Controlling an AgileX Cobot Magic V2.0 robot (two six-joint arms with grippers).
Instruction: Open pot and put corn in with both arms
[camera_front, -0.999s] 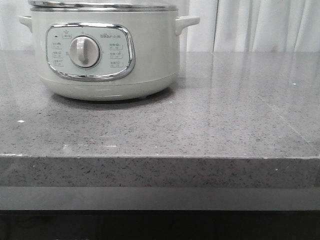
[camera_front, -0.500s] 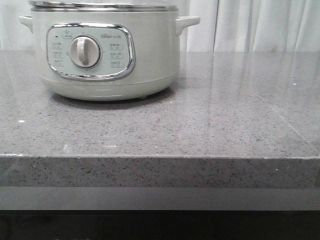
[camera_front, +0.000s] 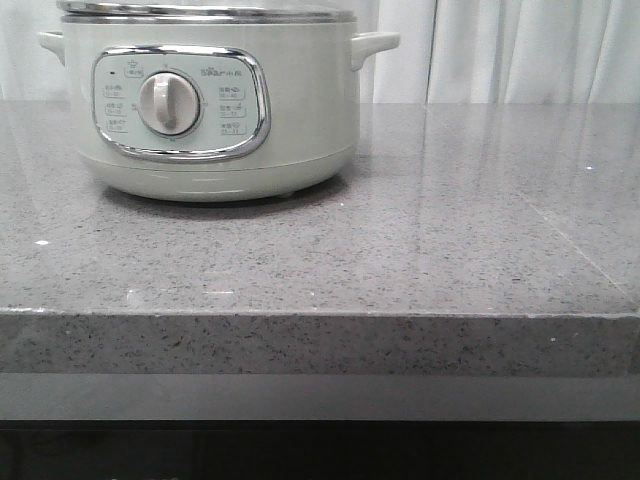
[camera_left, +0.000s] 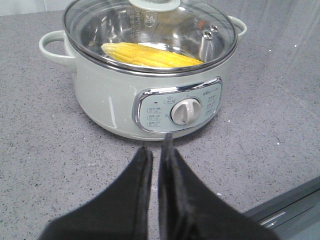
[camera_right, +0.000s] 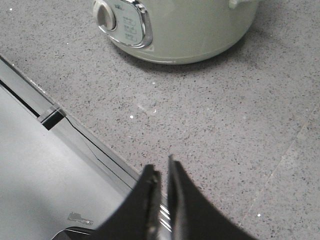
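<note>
The cream-white pot (camera_front: 300, 110) stands at the back left of the grey counter, its panel and knob (camera_front: 168, 104) facing me. In the left wrist view the pot (camera_left: 100, 95) has its glass lid (camera_left: 150, 30) on, and the yellow corn (camera_left: 150, 55) lies inside under the lid. My left gripper (camera_left: 156, 150) is shut and empty, a little in front of the pot's panel. My right gripper (camera_right: 161, 170) is shut and empty above the counter's front edge, well away from the pot (camera_right: 190, 30). Neither gripper shows in the front view.
The grey speckled counter (camera_front: 420, 230) stretches to the right of the pot. Its front edge (camera_front: 320, 315) runs across the front view. White curtains (camera_front: 500, 50) hang behind. A lower grey ledge (camera_right: 40, 165) lies beyond the counter edge in the right wrist view.
</note>
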